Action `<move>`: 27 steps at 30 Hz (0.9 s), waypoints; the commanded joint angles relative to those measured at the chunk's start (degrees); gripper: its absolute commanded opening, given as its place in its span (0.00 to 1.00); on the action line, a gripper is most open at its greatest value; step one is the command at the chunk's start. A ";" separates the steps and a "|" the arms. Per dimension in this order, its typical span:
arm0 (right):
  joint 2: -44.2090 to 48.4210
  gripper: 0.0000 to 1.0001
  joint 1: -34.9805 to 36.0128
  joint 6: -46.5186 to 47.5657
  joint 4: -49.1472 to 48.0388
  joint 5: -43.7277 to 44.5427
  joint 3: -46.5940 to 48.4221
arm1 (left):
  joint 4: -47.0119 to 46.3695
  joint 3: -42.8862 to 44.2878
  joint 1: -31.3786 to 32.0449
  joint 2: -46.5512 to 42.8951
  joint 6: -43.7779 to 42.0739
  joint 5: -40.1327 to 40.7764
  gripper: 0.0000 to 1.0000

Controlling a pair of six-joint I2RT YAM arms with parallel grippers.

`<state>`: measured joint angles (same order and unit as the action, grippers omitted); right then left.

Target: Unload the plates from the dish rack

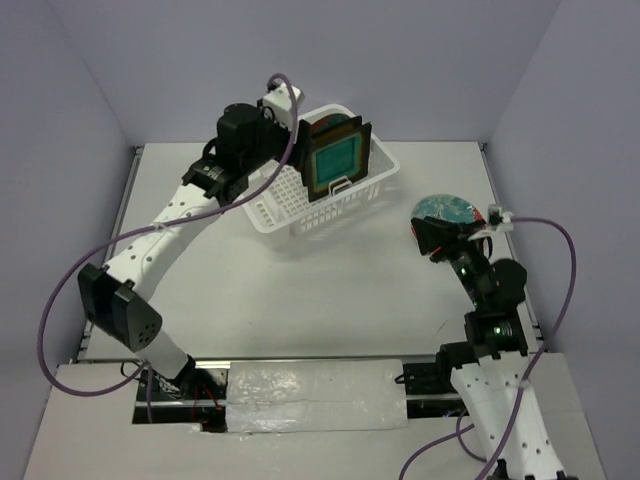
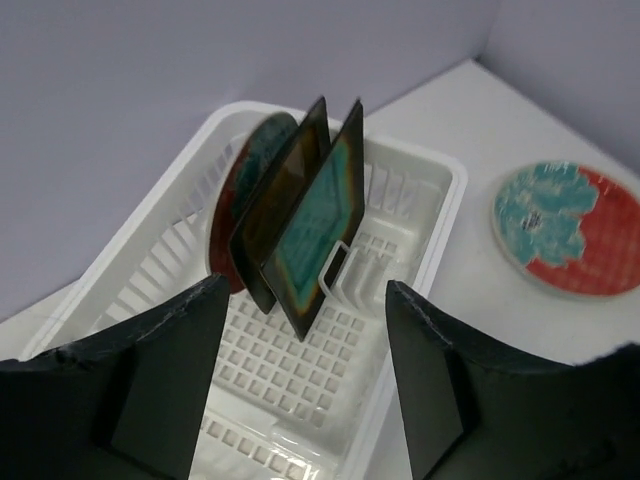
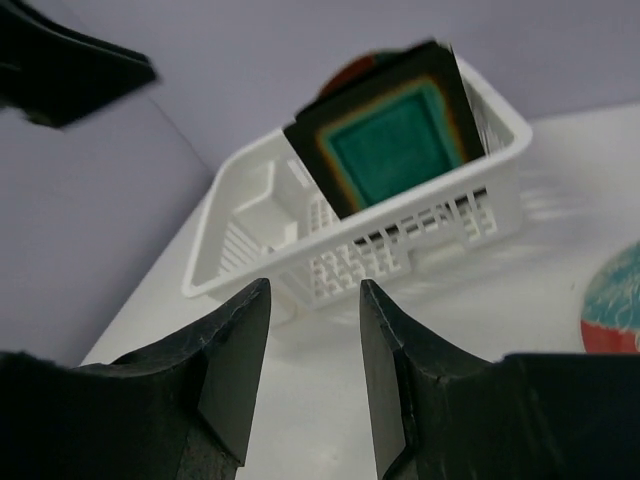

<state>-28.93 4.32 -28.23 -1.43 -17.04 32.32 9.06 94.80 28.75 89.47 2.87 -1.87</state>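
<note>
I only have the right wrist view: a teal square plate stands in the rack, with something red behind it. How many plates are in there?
Observer: Three. The left wrist view shows a round red-rimmed plate, an amber square plate and the teal square plate standing in a row in the dish rack.
Operator: Where is the left gripper?
Observer: The left gripper is by the rack's far left corner, facing the plates, open and holding nothing.
Operator: And the plate at my right edge?
Observer: That is the fourth plate, round, lying flat on the table to the right of the rack, just beyond the right gripper.
</note>
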 commanded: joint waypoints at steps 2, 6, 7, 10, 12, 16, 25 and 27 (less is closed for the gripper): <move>11.16 0.49 0.17 -0.77 -9.54 2.18 -6.20 | -4.32 1.78 0.69 5.26 -9.45 -7.53 0.72; 13.99 0.49 0.17 -1.13 -13.24 0.17 -9.29 | 2.79 11.70 -0.36 15.61 -15.17 -13.33 0.57; 12.94 0.48 0.17 -0.69 -13.59 -0.71 -9.20 | 3.94 15.20 -0.80 17.12 -15.87 -14.03 0.55; 11.26 0.47 0.17 -0.78 -16.84 -3.52 -10.08 | 4.21 17.78 -1.07 21.09 -16.76 -12.64 0.58; 10.47 0.47 0.17 -0.78 -18.16 -4.58 -10.60 | 4.21 19.53 -1.07 23.28 -17.46 -11.15 0.60; 10.82 0.45 0.17 -0.95 -18.96 -5.64 -11.13 | 4.22 21.30 -2.29 25.49 -17.20 -10.43 0.45; 11.09 0.45 0.17 -0.77 -19.05 -5.37 -11.66 | 5.18 26.66 -5.11 30.06 -16.06 -16.67 0.47; 10.74 0.45 0.16 -0.69 -19.66 -6.16 -11.75 | 4.83 26.23 -5.72 30.85 -16.06 -19.04 0.47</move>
<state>-18.15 4.32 -29.10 -17.37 -21.80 20.95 15.07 119.66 23.83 119.00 -12.49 -16.05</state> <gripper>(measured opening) 0.448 0.472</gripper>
